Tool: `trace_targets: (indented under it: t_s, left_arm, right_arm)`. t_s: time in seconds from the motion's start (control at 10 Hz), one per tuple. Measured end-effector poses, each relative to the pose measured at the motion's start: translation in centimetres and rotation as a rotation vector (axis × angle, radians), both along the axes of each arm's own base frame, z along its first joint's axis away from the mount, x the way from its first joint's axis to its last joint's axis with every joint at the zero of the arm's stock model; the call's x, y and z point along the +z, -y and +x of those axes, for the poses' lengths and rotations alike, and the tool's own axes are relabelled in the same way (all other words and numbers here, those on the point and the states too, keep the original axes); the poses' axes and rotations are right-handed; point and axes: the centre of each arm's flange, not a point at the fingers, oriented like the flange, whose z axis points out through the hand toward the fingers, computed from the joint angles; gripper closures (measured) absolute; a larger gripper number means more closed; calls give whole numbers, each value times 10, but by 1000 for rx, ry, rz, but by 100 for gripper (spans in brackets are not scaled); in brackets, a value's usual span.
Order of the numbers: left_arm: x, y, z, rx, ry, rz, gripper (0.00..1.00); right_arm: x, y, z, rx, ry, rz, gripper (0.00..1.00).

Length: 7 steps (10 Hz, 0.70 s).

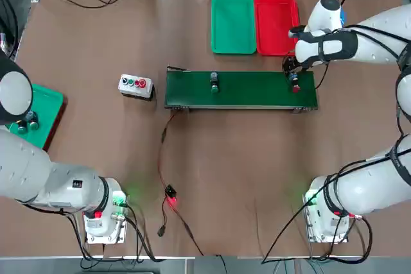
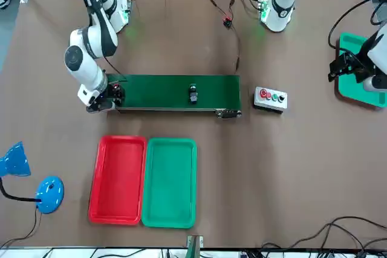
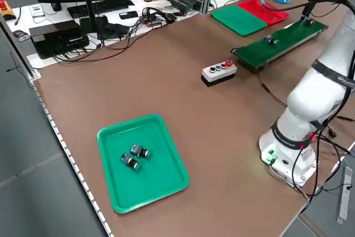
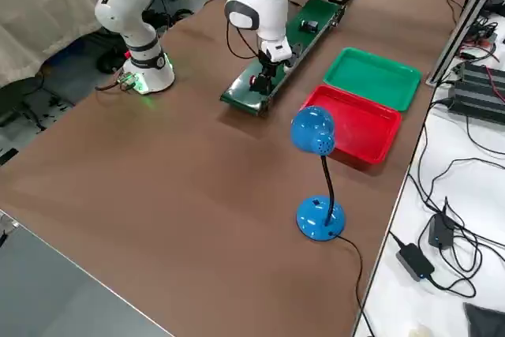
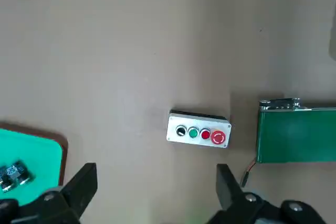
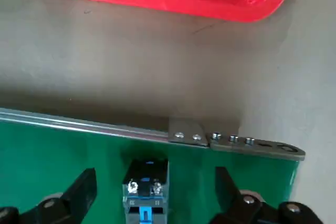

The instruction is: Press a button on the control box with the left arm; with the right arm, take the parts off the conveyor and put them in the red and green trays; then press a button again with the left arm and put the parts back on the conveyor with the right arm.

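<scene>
The conveyor (image 1: 241, 89) lies across the middle of the brown bench (image 1: 244, 171), its long axis running left to right in the top view. Two parts rest on the belt. The green-capped part (image 1: 214, 81) stands near the belt's middle. The red-capped part (image 1: 295, 84) stands near the belt's right-hand end, on the robot's right.

The right gripper (image 1: 292, 72) is positioned directly over the red-capped part. In the right wrist view its fingers (image 6: 79, 192) stand spread wide, one on each side of the part (image 6: 145, 188), with clear belt visible between each finger and the part. The gripper is released and grasps nothing.

The green tray (image 1: 233, 23) and the red tray (image 1: 277, 24) lie side by side, touching, on the far side of the conveyor from the arm bases. The red tray is the one nearer the right gripper. Both trays hold nothing.

The control box (image 1: 135, 85) sits just beside the conveyor's left-hand end, apart from it. Its row of buttons faces up.

The left gripper (image 5: 152, 195) hangs above the bench toward the robot's left, well apart from the control box. Its fingers are spread and released, holding nothing. Close by it lies a darker teal tray (image 3: 144, 162) with two small parts (image 3: 135, 156) in it.

A blue desk lamp (image 4: 316, 171) stands on the bench beyond the red tray.
</scene>
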Motion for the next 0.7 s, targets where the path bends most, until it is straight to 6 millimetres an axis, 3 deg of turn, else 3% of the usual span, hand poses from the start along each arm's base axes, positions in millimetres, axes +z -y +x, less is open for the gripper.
trace_targets:
  t_s: [0.7]
  left_arm:
    - [1,-2,0,3,3,0,0]
  right_arm:
    - [-19,1,-22,3,-51,-12,0]
